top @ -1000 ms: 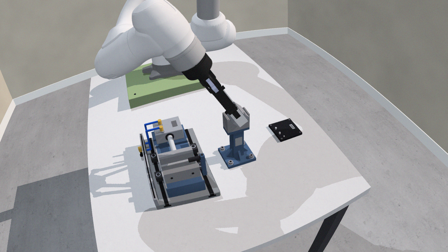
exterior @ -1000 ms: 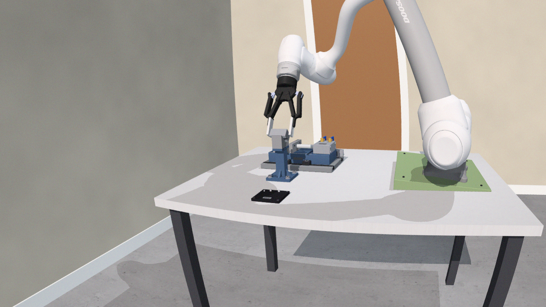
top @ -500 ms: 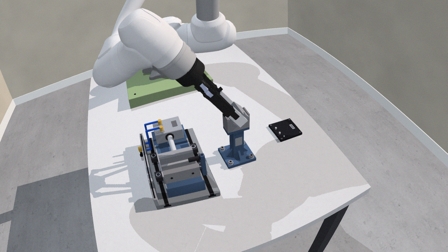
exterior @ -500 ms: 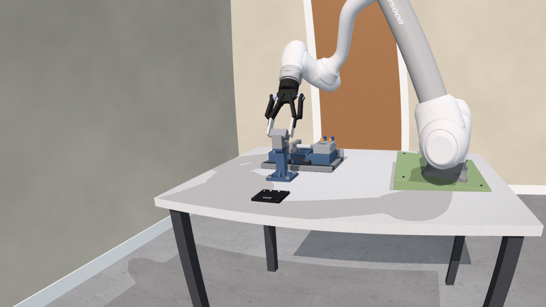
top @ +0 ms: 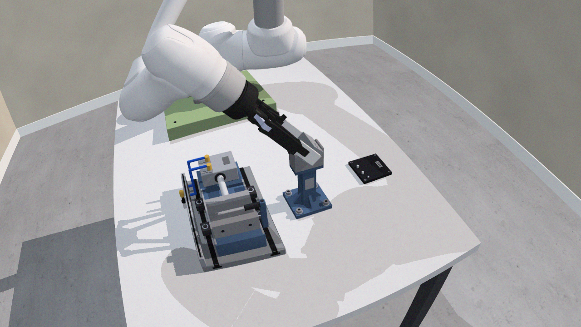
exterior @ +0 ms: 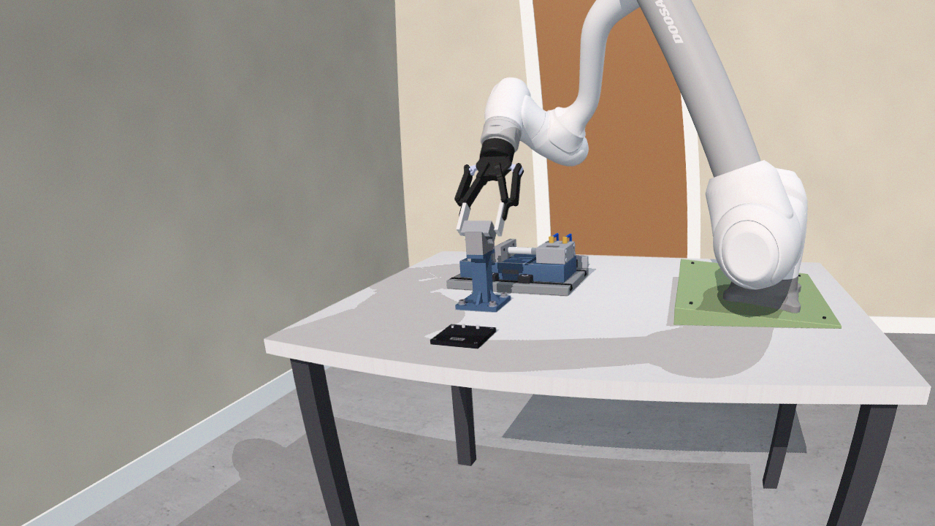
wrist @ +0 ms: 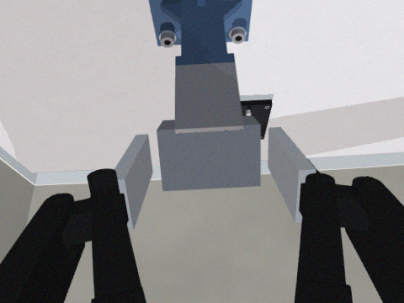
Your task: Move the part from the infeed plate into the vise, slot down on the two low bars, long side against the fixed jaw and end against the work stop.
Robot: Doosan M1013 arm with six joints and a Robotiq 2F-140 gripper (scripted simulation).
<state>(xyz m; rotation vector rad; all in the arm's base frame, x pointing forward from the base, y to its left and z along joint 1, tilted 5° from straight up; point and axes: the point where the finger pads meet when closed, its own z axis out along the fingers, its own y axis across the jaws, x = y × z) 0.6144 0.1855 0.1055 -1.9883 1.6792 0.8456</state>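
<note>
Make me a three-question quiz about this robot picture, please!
1. Where does the grey part lie?
A. on the black infeed plate
B. in the V-block
C. in the vise

2. What colour is the base plate under the arm?
A. green
B. red
C. yellow

3. How is the tool?
A. squeezing the part
B. open, with a pad on each side of the part
C. shut tight on nothing

Answers:
1 B: the part rests on top of the V-block.
2 A: the base plate is green.
3 B: the wrist view shows gaps between the part and the pads of the tool.
</note>
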